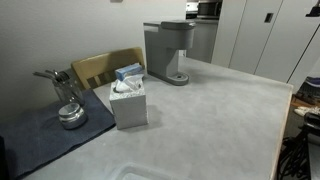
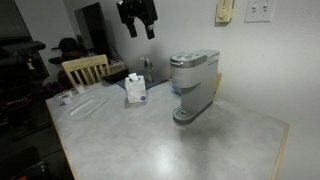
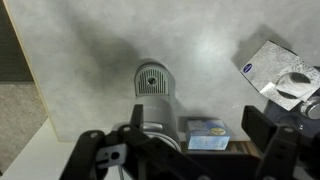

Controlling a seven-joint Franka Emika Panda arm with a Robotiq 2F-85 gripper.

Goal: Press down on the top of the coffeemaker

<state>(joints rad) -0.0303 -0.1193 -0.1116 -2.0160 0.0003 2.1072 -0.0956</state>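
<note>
The coffeemaker is a tall grey boxy machine with a darker flat top and a round silver drip tray. It stands at the back of the counter in both exterior views. In the wrist view I look straight down on its top and drip tray. My gripper hangs high above the counter, up and to the side of the machine, and touches nothing. Its two fingers are spread wide and empty in the wrist view. The gripper is out of view in one exterior view.
A grey cube tissue box stands near the machine. A shiny metal pot sits on a dark cloth. A wooden chair stands behind. A small blue-labelled box lies beside the coffeemaker.
</note>
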